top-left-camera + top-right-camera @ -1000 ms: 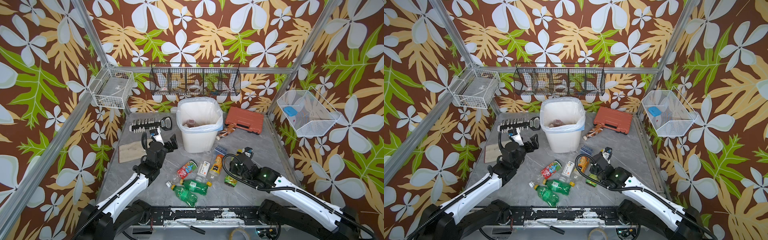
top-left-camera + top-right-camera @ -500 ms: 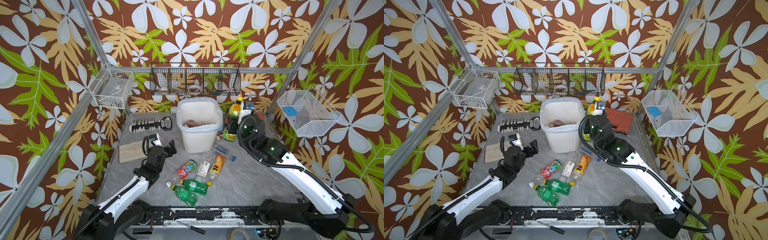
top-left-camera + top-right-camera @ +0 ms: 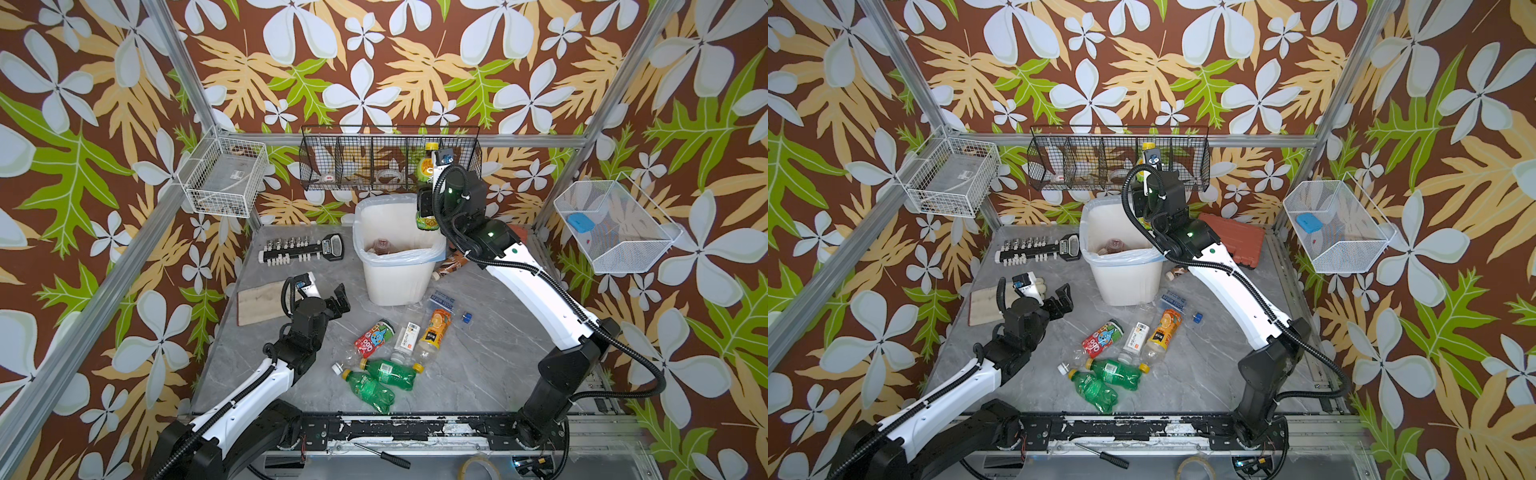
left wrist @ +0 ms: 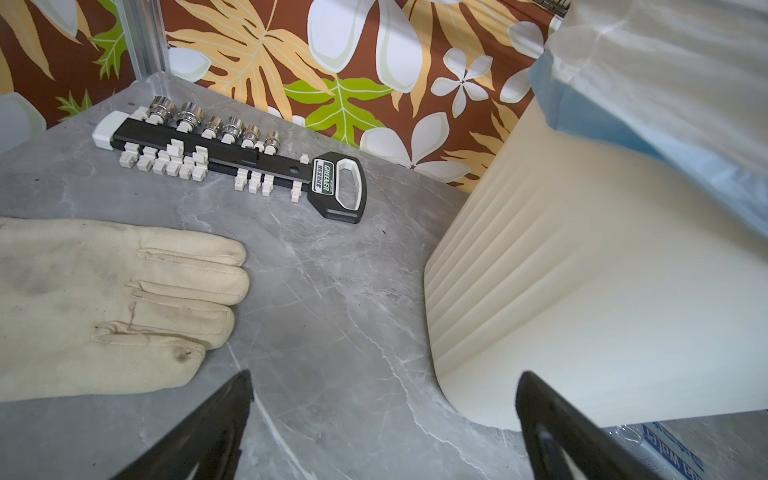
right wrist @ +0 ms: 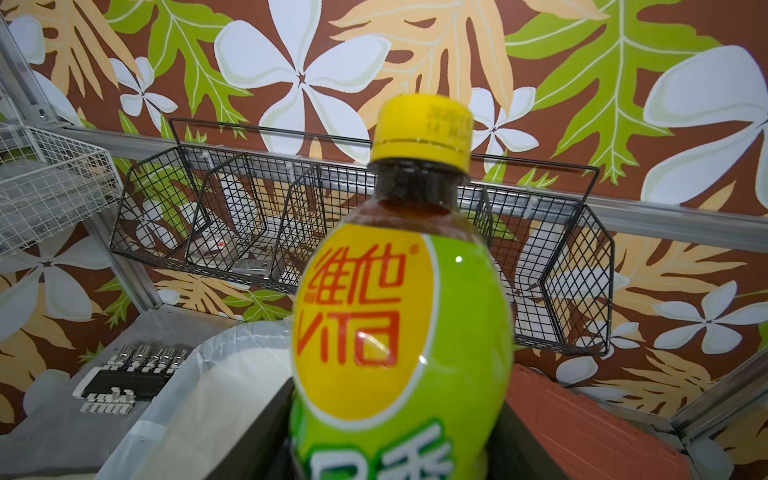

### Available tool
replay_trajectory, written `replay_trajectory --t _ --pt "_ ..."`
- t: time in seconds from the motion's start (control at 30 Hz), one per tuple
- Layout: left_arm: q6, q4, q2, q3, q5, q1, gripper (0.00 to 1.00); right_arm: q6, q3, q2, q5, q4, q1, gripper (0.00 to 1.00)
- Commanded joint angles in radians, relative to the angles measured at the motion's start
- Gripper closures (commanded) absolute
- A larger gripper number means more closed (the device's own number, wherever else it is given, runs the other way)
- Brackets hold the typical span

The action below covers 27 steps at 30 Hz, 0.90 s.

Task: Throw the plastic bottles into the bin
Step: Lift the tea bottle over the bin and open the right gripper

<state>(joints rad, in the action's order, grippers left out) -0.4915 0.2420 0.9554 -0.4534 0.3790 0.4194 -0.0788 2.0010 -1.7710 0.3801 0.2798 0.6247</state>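
At lower left, our left hand (image 3: 326, 293) hangs spread and empty over the grey marble-look bench (image 3: 478, 365). It is near a cream cloth glove (image 4: 116, 307) and a black socket rail (image 4: 232, 153) marked "GREENER". Mid-frame, loose plastic bottles (image 3: 388, 371) lie on their sides, necks pointing various ways. Behind them stands the white bag-lined plastic bin (image 3: 397, 274). Over its right rim our right hand (image 3: 424, 204) pinches a green-and-yellow "VITA" bottle (image 5: 399, 332), upright, yellow cap up. Brown floral wallpaper (image 3: 374, 62) surrounds us.
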Motion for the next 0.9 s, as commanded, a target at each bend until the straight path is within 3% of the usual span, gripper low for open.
replay_trajectory --t 0.0,0.57,0.63,0.73,0.87 --pt "0.01 0.0 -0.001 -0.005 0.017 -0.002 0.0 0.01 0.017 -0.016 -0.047 -0.004 -0.013 0.4" --pt "0.016 -0.01 0.008 -0.024 0.017 -0.002 0.0 -0.033 0.012 -0.087 -0.135 0.017 -0.06 0.39" --pt "0.016 -0.01 0.009 -0.024 0.017 -0.002 0.0 -0.037 0.011 -0.09 -0.129 0.022 -0.06 0.3" --pt "0.019 -0.009 0.015 -0.026 0.014 -0.002 0.0 -0.042 0.009 -0.091 -0.103 0.03 -0.062 0.07" --pt "0.025 -0.009 0.021 -0.033 0.01 -0.002 0.0 -0.064 -0.006 -0.064 -0.091 0.031 -0.069 0.01"
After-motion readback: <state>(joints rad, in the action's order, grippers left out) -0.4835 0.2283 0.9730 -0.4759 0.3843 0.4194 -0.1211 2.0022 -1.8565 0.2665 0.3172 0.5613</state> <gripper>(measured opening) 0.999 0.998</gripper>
